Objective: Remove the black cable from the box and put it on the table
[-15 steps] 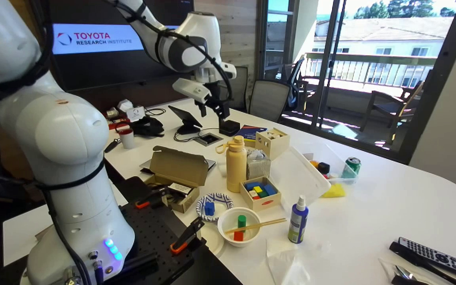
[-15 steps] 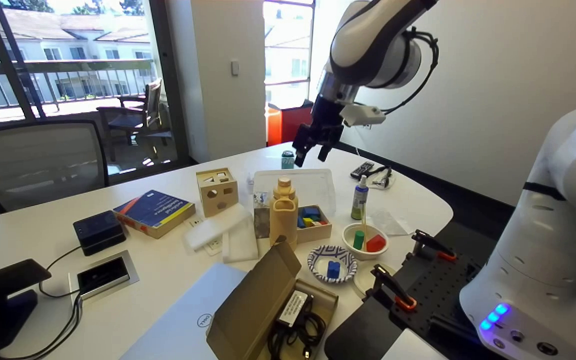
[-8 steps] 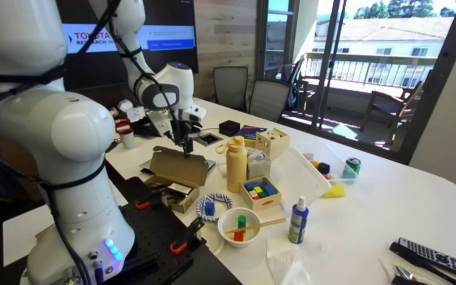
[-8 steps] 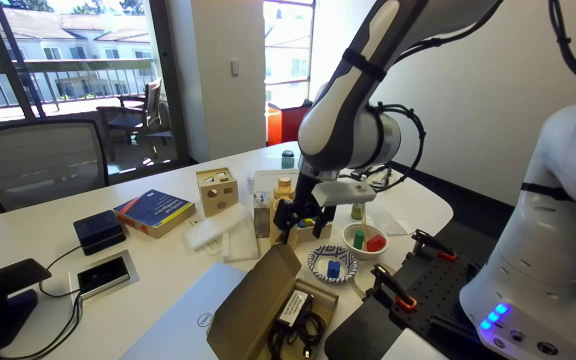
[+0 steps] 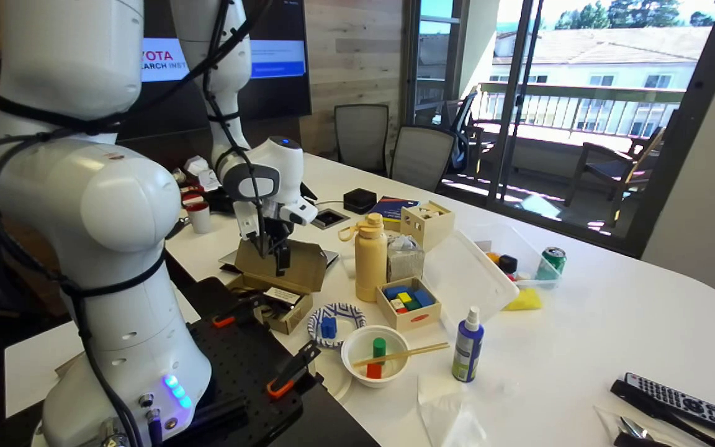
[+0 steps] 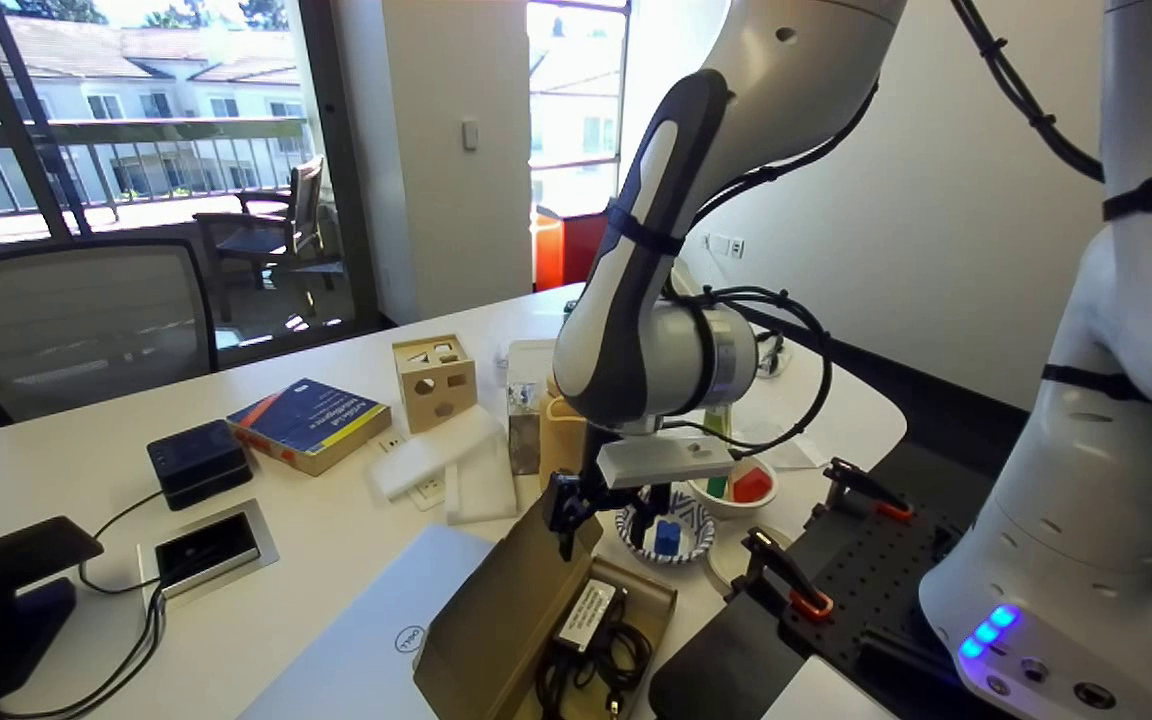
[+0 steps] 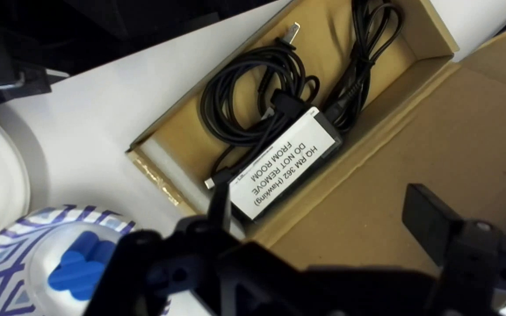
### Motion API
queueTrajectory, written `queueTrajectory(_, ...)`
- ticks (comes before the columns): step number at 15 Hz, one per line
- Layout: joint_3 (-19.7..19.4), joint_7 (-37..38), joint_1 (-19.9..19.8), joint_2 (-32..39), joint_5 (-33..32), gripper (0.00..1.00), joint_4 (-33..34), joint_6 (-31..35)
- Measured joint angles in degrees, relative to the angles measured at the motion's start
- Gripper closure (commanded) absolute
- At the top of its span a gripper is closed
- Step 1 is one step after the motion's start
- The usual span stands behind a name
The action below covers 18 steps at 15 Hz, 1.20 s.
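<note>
"So, how does the gripper look to you?"

"Spread wide, its fingers well apart and pointing down. It hangs above the box, close to the raised lid."

"Touching the lid?"

"Can't tell from where I stand. One finger shows against the lid, the other near the end of the adapter."

"And the cable?"

"Inside the box, lower than the fingers. It's black and lies in two bundles: a round coil beside the adapter, and a longer one past the adapter's end. A plug shows at the coil's edge, metal prong bright."

"What's that white patch on the adapter?"

"A label. Says DO NOT REMOVE FROM ROOM, plain as anything."

"And around the box?"

"A patterned plate just beside it, a blue block sitting in it. A laptop lies flat, partly hidden by the lid."

"Farther out?"

"Near the plate, a white bowl with chopsticks laid across it. A yellow bottle stands upright, and so does a spray bottle. All of that is on the white table, and the box stands there too. Well apart from the box lies a remote."
</note>
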Motion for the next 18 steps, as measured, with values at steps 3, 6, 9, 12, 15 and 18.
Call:
queueTrajectory(3, 2.2, -1.5, -2.2, 5.4, 2.3, 0.00, 3.8, 0.0)
queueTrajectory(6, 4.7, -3.5, -4.7, 10.3, 3.9, 0.00, 7.0, 0.0)
queueTrajectory(9, 7.6, -5.6, -7.7, 14.2, 5.6, 0.00, 8.5, 0.0)
queueTrajectory(12, 9.4, -6.7, -9.8, 16.5, 5.8, 0.00, 8.6, 0.0)
queueTrajectory(15, 8.9, -7.0, -9.9, 18.7, 4.6, 0.00, 9.0, 0.0)
queueTrajectory(18, 7.4, -7.1, -9.7, 21.1, 2.1, 0.00, 10.1, 0.0)
